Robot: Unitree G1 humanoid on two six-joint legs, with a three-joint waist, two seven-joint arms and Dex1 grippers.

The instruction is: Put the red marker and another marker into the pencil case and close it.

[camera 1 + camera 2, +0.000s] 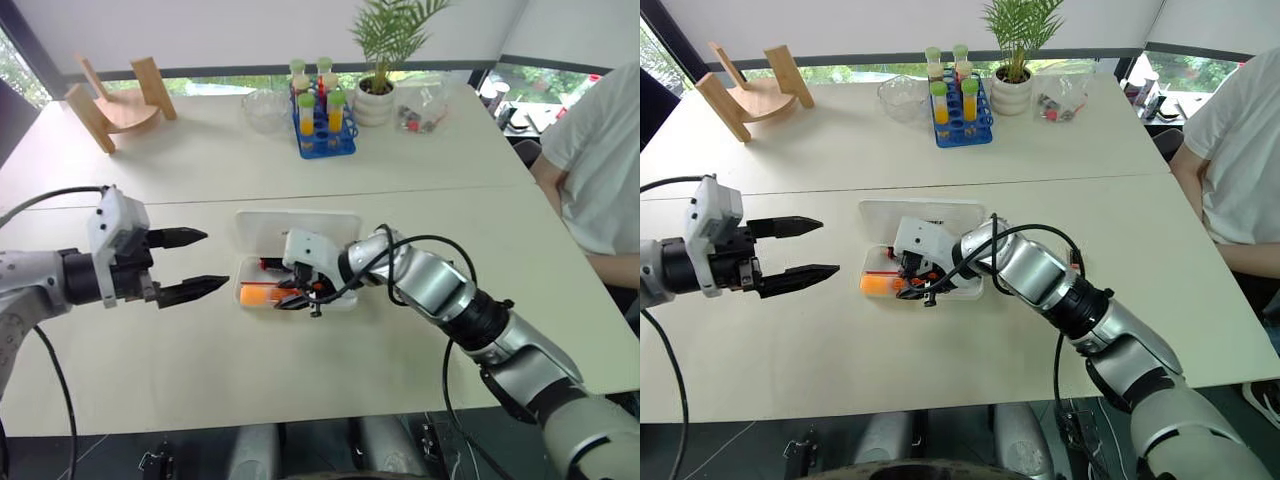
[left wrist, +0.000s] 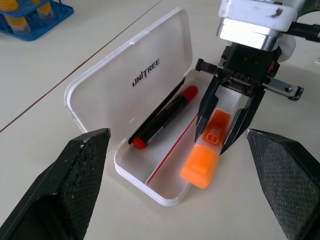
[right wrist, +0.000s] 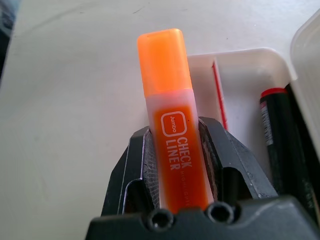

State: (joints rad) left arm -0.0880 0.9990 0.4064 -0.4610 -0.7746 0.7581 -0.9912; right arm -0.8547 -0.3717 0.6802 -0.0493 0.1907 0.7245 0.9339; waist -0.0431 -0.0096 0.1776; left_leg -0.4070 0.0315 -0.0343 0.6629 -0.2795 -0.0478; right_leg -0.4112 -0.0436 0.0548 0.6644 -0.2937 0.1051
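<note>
The pencil case [image 1: 300, 222] lies with its white lid folded back flat on the table. In its tray rests the red marker [image 2: 162, 117], black with red ends, beside a thin red stick [image 2: 170, 150]. My right gripper [image 1: 295, 295] is over the tray's front part and shut on the other marker, an orange highlighter [image 2: 207, 150]. The highlighter's orange cap [image 3: 162, 60] is just inside the case's end rim. My left gripper [image 1: 205, 262] hovers open just left of the case, pointing at it with nothing between its fingers.
At the back of the table stand a blue rack of tubes [image 1: 322, 125], a glass bowl [image 1: 265, 108], a potted plant [image 1: 378, 95], a small clear bag [image 1: 420, 110] and a wooden stand [image 1: 115, 105]. A person in a white shirt [image 1: 600, 150] sits at the right edge.
</note>
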